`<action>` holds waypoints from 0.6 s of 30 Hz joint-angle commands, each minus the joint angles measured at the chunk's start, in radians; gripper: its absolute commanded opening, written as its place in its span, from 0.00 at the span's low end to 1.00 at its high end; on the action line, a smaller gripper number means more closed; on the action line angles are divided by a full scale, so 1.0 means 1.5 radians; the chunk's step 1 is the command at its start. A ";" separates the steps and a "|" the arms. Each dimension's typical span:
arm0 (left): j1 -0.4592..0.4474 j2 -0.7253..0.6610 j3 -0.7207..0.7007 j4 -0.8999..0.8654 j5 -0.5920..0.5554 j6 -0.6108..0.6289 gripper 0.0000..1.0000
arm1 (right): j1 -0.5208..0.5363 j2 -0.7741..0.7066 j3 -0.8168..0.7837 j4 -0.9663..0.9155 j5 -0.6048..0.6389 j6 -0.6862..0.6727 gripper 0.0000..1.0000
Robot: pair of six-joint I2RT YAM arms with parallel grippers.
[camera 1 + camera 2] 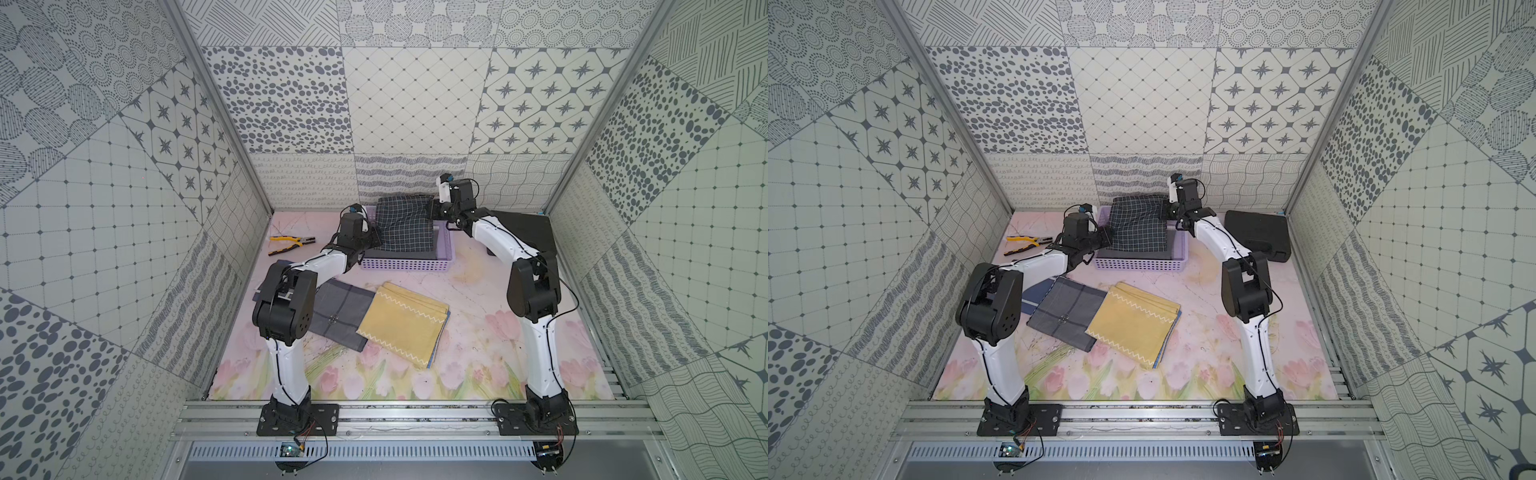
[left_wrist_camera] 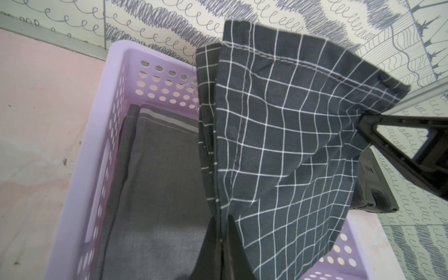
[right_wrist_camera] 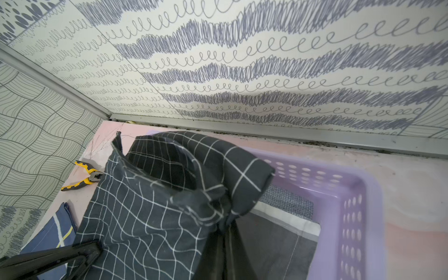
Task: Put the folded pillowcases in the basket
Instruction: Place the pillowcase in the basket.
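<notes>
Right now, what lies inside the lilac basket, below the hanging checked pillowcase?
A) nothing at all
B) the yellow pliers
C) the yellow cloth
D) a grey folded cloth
D: in the left wrist view a grey folded cloth lies on the floor of the basket, under the checked pillowcase.

Yellow-handled pliers (image 1: 291,244) lie near the far left corner of the tulip-printed tabletop (image 1: 469,365), and a black hard case (image 1: 528,232) sits at the far right by the wall. Nearer the front, a folded grey plaid cloth (image 1: 340,313) lies partly over a navy cloth (image 1: 1036,293). A folded yellow cloth (image 1: 401,324) with white zigzag stitching overlaps the grey cloth's right edge.
</notes>
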 commanded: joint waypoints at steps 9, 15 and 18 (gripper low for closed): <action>0.011 0.032 0.008 0.027 0.029 -0.002 0.00 | -0.008 0.009 0.001 0.022 -0.008 0.008 0.00; 0.010 0.023 0.008 0.022 0.037 -0.006 0.00 | -0.008 -0.002 -0.011 0.021 -0.011 0.010 0.00; 0.010 0.014 0.015 0.010 0.050 -0.011 0.37 | -0.010 -0.016 -0.018 0.021 -0.011 0.014 0.25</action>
